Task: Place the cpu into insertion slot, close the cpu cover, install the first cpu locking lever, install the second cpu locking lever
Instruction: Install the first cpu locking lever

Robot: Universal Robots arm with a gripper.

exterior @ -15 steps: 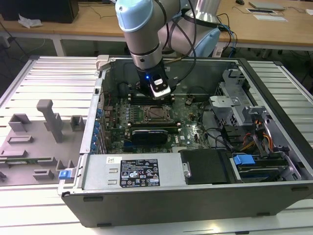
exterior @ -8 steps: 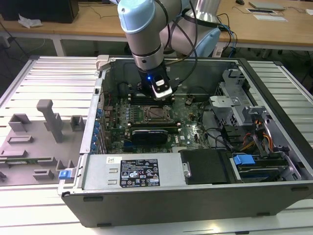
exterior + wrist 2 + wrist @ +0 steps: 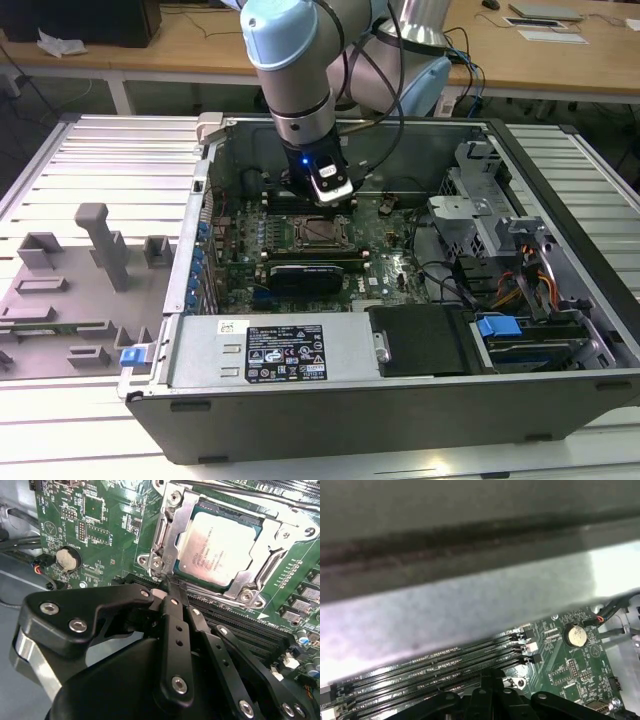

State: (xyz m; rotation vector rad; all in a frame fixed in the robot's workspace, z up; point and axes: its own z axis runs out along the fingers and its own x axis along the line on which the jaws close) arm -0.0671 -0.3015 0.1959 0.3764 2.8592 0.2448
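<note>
**Status.** The cpu (image 3: 220, 550) lies flat in the insertion slot (image 3: 303, 232). The cpu cover (image 3: 172, 525) is down over it, with the chip top showing through the window.

**Pincer.** The pincer (image 3: 167, 582) has its fingers pressed together, w/ nothing visibly between them. Its tip is at one corner of the cover, beside a thin lever (image 3: 210, 596) that runs along the nearest cover edge. Whether that lever is hooked cannot be told. In the exterior view the pincer is at approx. 12 o'clock of the cpu, and the long black card (image 3: 320, 272) is at 6 o'clock.

**Hazards (est.).**
- The closed tip is narrow. It could slip off the lever and gouge the board (image 3: 100, 520) or the memory slots (image 3: 445, 662).
- If the lever misses its hook, the cover could spring up.
- Off-axis force could shift the cover and load the chip unevenly.
</note>
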